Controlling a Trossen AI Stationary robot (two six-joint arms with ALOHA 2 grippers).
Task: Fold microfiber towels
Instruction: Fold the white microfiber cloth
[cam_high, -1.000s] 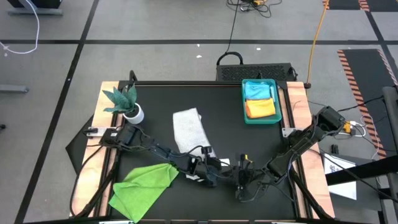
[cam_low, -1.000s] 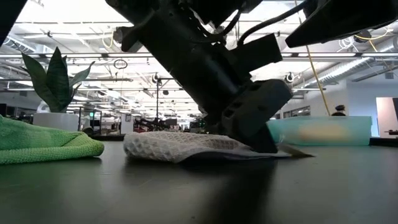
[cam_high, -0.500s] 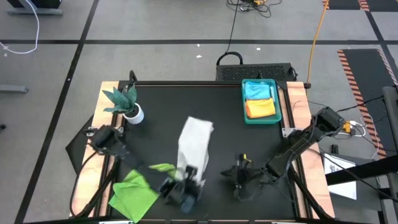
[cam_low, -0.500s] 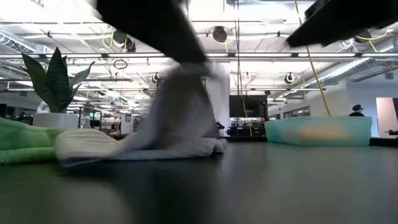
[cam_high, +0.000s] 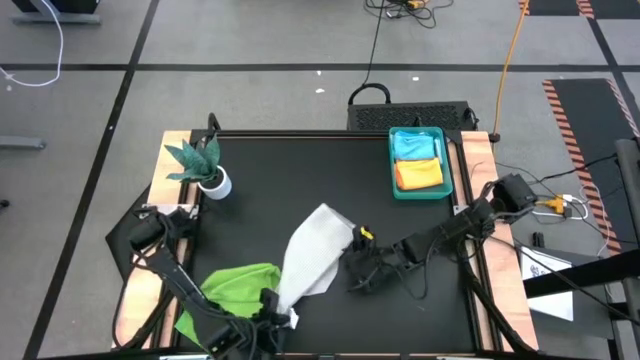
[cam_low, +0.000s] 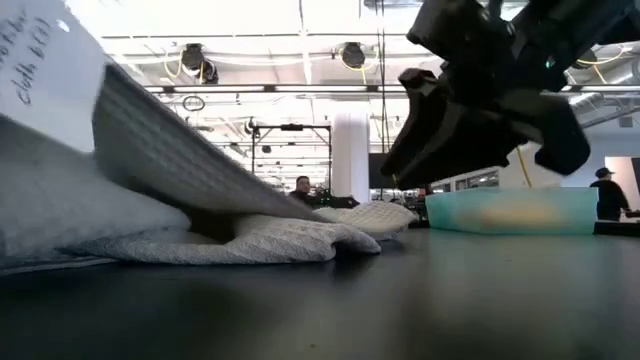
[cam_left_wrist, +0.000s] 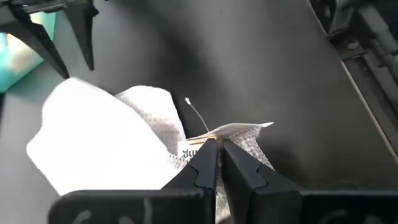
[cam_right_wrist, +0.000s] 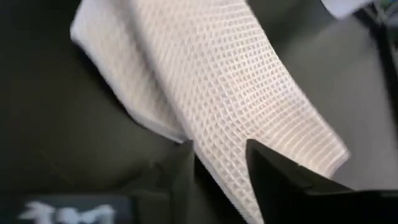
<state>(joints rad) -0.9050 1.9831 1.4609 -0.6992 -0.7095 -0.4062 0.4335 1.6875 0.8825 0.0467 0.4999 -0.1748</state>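
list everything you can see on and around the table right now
white-grey towel: 1, white-grey, front middle of the table, near corner pinched and lifted
lime green towel: 1, lime green, front left, beside the white-grey towel
teal tray: 1, teal, back right corner
pale blue towel: 1, pale blue, far half of the tray
orange towel: 1, orange, near half of the tray
plant: 1, green in a white pot, back left corner
table: 1, black top
people: 2, far off in the room
left gripper: jaws shut on the towel corner, front edge
right gripper: jaws open, near the towel's far edge
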